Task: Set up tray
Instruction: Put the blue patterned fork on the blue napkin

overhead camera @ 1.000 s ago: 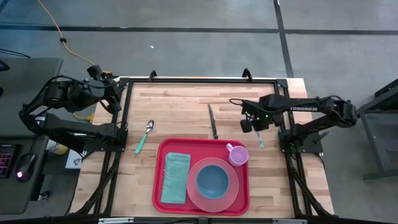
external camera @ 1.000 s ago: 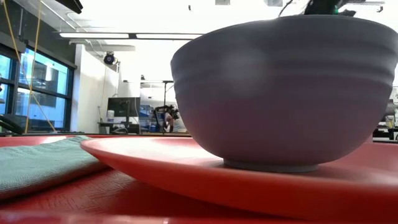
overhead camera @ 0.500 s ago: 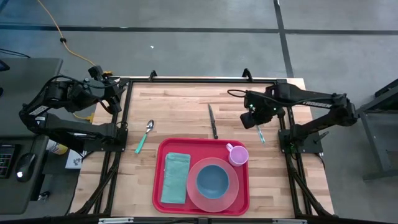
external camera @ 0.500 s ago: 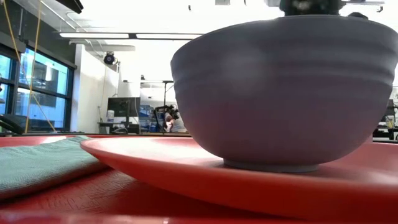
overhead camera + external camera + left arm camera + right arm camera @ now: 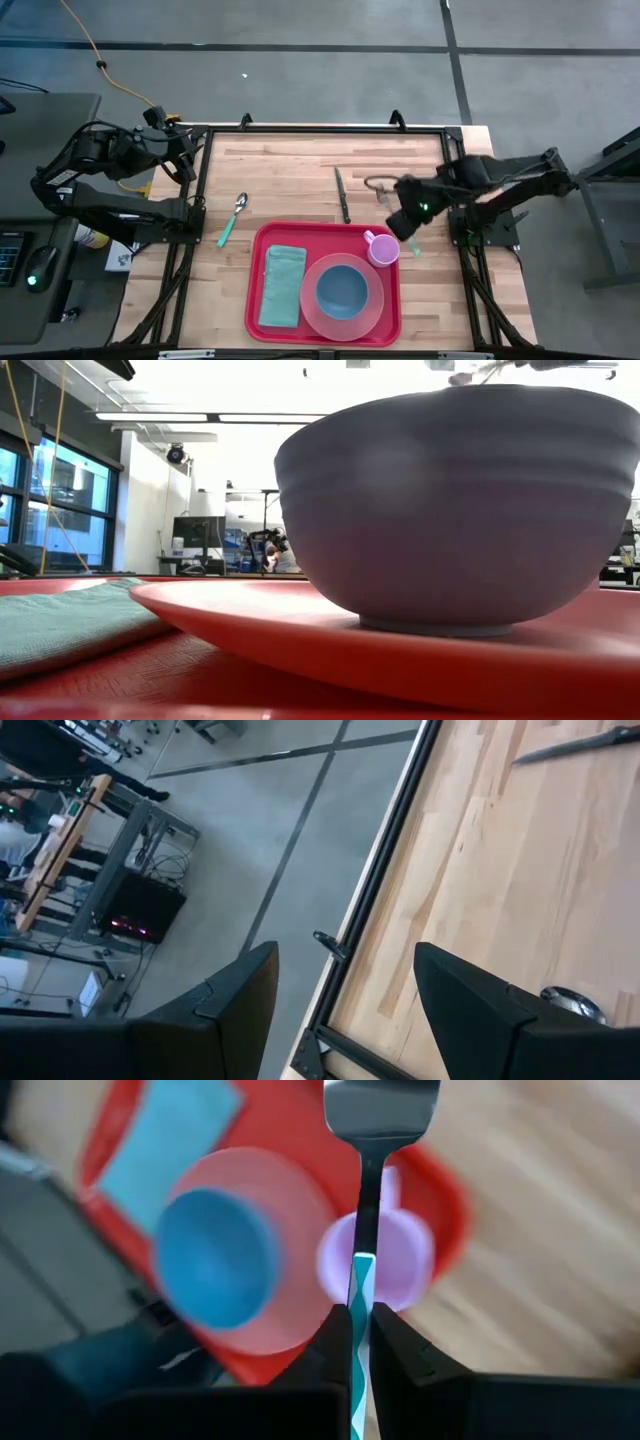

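At the table's left edge, the left gripper (image 5: 183,158) waits over the frame rail, its dark fingers (image 5: 250,990) spread wide and empty. A spoon (image 5: 231,218) with a green handle lies on the pale wood planks nearby, and a slim dark knife (image 5: 342,194) rests farther along, both outside the tray. The tray (image 5: 256,300), smooth red plastic with rounded corners and a raised rim, sits at the near middle of the table, long side across it. It carries a folded teal cloth (image 5: 282,285), a round translucent pink plate (image 5: 368,308) with a blue bowl (image 5: 341,288) on it, and a small lilac cup (image 5: 381,248) at its far right corner. The right gripper (image 5: 409,222) hovers just beside that corner, pinched tight on the striped green handle of a metal fork (image 5: 380,1120). The tray lies down and to the left of the fork, so the right arm is clearly the nearer one; the fork's long axis points past the cup (image 5: 385,1260) and plate.
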`<state>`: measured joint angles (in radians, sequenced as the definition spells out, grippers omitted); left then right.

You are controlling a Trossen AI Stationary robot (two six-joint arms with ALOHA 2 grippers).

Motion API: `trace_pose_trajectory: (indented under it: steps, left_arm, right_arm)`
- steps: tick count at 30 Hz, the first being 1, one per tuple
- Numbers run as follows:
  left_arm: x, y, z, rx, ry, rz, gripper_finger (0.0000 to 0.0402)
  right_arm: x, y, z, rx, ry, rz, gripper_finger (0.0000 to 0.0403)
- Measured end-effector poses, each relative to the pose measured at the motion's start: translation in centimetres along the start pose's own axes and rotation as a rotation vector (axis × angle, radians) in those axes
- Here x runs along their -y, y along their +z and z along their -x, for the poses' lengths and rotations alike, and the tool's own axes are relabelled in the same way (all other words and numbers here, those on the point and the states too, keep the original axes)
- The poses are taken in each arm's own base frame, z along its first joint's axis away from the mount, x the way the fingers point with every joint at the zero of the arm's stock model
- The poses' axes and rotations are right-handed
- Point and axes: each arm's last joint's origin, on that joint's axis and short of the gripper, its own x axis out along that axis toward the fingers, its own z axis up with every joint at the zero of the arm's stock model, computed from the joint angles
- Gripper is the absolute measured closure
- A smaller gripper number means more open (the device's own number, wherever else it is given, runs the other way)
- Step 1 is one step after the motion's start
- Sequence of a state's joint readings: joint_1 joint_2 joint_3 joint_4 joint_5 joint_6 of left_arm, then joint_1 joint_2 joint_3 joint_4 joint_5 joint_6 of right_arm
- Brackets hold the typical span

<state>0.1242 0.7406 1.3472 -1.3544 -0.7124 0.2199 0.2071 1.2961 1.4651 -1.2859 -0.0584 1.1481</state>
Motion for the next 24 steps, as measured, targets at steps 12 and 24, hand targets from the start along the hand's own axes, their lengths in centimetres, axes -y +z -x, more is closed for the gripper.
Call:
trace_pose_trajectory:
  steps: [12, 24]
  left_arm:
    - [0.1, 0.0, 0.0, 0.004, -0.018, 0.015, 0.0137]
    - [0.1, 0.0, 0.0, 0.004, -0.029, 0.005, 0.0137]
  right_arm:
    - [-6.3, -5.7, -3.4, 0.019, 0.192, 0.077, 0.0402]
    - [-16.2, -4.1, -9.9, 0.065, 0.318, 0.095, 0.0402]
